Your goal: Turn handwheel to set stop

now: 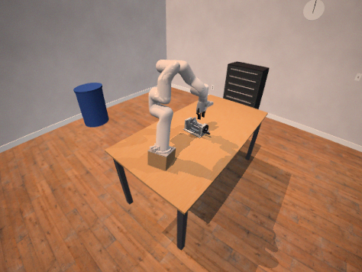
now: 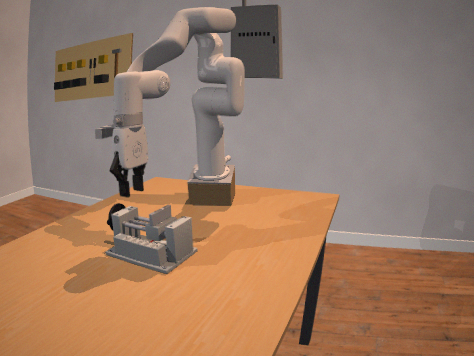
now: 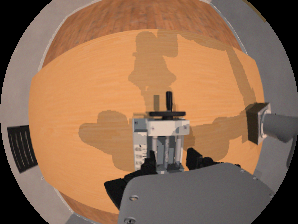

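Observation:
A small grey slide fixture (image 2: 151,238) with end blocks, rails and a sliding stop sits on the wooden table; it also shows in the top view (image 1: 196,127) and in the wrist view (image 3: 161,140). Its black handwheel (image 2: 116,210) is at the far left end, and in the wrist view (image 3: 169,104) it points away from me. The scale and pointer are too small to read. My gripper (image 2: 129,187) hangs above the handwheel end, clear of it, with fingers partly open and nothing between them. It also shows in the top view (image 1: 201,113).
The arm's base stands on a brown block (image 2: 211,187) on the table behind the fixture. A black drawer cabinet (image 1: 244,84) stands beyond the table's far end. A blue barrel (image 1: 91,104) stands on the floor to the left.

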Robot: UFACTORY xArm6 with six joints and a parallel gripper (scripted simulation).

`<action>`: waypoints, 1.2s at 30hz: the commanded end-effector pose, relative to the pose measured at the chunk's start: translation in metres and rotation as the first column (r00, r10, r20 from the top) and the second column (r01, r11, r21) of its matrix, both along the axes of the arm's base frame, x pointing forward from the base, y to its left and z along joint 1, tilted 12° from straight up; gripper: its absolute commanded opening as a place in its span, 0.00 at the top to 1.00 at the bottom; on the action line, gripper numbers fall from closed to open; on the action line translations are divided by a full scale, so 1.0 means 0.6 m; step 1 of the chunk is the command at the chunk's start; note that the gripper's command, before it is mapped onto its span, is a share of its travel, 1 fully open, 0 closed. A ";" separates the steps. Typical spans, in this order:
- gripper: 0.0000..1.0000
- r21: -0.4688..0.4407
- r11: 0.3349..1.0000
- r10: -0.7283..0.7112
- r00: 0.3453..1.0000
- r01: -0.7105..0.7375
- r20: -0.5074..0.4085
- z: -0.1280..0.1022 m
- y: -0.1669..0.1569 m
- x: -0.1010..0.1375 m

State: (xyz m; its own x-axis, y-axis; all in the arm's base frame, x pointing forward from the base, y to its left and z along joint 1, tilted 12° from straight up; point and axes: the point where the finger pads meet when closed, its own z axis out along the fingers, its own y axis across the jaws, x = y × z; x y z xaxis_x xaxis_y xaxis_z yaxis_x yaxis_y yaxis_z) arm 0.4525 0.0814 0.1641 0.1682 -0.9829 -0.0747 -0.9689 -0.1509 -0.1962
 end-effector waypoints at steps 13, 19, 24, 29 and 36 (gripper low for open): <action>0.43 -0.009 1.000 -0.008 1.000 0.008 0.002 0.022 0.197 0.009; 0.43 -0.009 1.000 -0.008 1.000 0.008 0.002 0.022 0.199 0.009; 0.43 -0.009 1.000 -0.008 1.000 0.008 0.002 0.022 0.199 0.009; 0.43 -0.009 1.000 -0.008 1.000 0.008 0.002 0.022 0.199 0.009; 0.43 -0.009 1.000 -0.008 1.000 0.008 0.002 0.022 0.199 0.009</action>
State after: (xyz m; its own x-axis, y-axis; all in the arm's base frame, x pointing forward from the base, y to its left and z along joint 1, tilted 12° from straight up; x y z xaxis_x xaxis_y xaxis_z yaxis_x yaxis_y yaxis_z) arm 0.4571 0.2000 0.1753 0.1604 -0.9850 -0.0641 -0.9705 -0.1455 -0.1921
